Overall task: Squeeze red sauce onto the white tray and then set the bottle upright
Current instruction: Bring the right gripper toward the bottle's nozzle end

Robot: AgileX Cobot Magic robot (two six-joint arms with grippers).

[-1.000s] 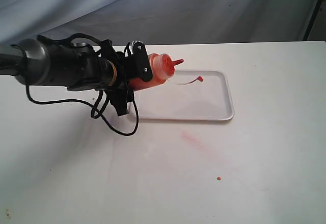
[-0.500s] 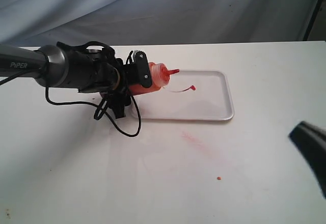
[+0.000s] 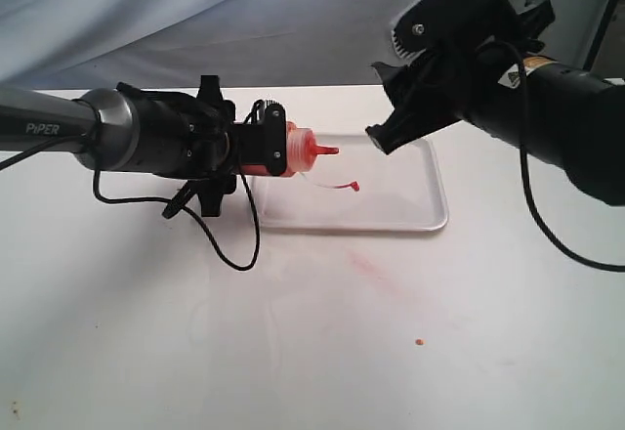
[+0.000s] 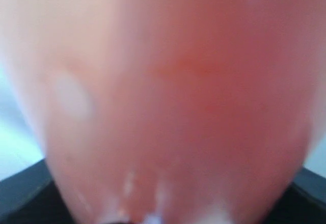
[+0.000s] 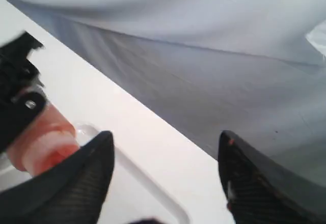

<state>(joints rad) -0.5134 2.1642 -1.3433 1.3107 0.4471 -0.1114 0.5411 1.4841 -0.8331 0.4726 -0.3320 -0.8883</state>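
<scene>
**No sauce down yet, bottle lying sideways in the left grip**

Over on the left, the arm reaches in almost level above the table (image 3: 146,352). The left gripper (image 3: 274,147) is clamped around the bottle (image 3: 299,149), held in the air on its side. Its nozzle points right, over the left end of the white tray (image 3: 441,210). The left wrist view shows only a blurred red-orange wall.

The bottle's red cap hangs on its strap just past the nozzle, and no sauce shows on the tray, so I'd call the squeeze not yet done. Standing the bottle up is not yet done. That calls for turning the wrist to bring the nozzle up, then lowering the base flat before letting go.

On the right, the other arm reaches in almost level. The right gripper (image 5: 164,147) is spread wide and empty, poised over the tray near the nozzle.
</scene>
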